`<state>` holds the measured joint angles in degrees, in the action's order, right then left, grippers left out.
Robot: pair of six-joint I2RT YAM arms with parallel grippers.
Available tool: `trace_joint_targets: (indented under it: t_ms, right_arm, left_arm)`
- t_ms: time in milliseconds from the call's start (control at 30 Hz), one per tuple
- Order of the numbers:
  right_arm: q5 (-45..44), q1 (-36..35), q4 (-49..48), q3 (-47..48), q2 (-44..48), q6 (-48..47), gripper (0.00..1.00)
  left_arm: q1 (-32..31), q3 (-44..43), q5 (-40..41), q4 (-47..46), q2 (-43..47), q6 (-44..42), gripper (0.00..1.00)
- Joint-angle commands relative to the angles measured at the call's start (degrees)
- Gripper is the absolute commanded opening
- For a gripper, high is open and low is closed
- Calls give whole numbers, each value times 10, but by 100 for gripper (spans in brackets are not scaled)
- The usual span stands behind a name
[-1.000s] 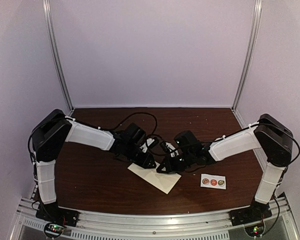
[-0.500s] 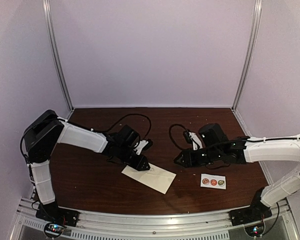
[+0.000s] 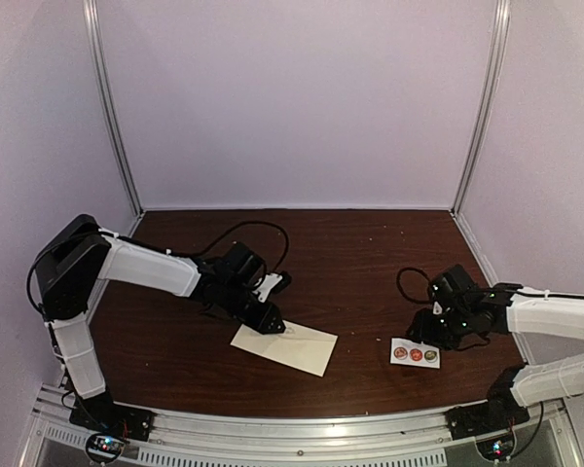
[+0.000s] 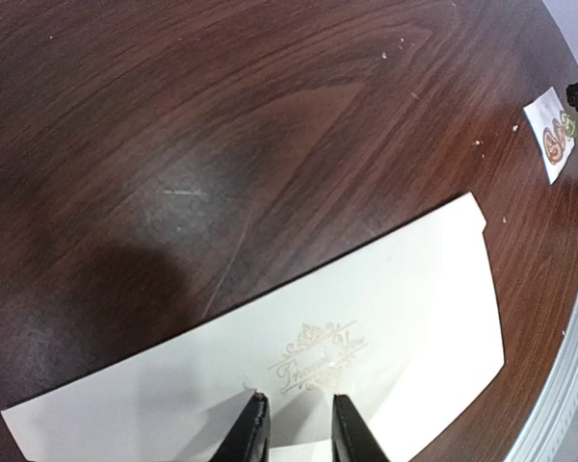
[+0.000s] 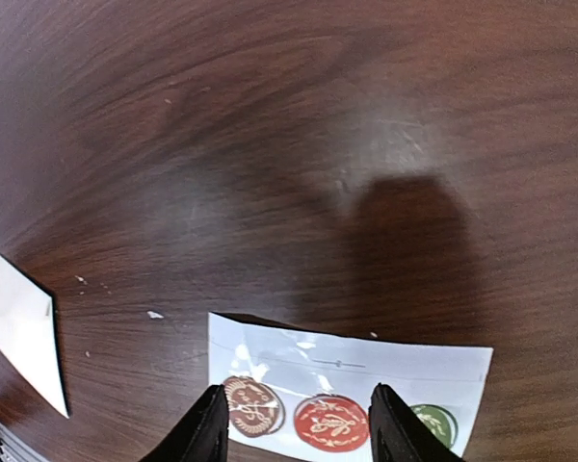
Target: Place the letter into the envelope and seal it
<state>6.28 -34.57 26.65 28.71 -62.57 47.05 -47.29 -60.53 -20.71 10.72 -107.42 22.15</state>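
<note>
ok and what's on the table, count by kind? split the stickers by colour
cream envelope: 1
white sticker strip: 1
round stickers on that strip: 3, namely brown sticker 1, red sticker 1, green sticker 1
total: 5
</note>
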Motion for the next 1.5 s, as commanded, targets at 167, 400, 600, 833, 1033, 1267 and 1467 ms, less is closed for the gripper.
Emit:
trace_joint_targets:
  t_ms: [167,400,600,833,1033,1267,1467]
  right_arm:
    - [-106,18,124,15,13,48,49]
    - [-91,20,155,7,20,57,44]
    - [-49,20,124,-21,36,72,36]
    - [-33,20,98,-34,24,75,30]
    - [-30,20,82,-43,26,80,23]
    - [-28,20,80,-45,24,83,17]
    - [-45,20,102,-37,32,83,17]
  left_arm:
    - [3,11,-23,-2,14,-3,24]
    - [3,8,-26,-3,8,-2,24]
    - [3,8,-26,-2,6,-2,24]
    - [3,7,-19,0,2,-5,25]
    - [3,6,-17,1,-1,-5,25]
    - [3,5,-19,1,-3,-6,25]
    - [3,4,-20,0,-5,-5,24]
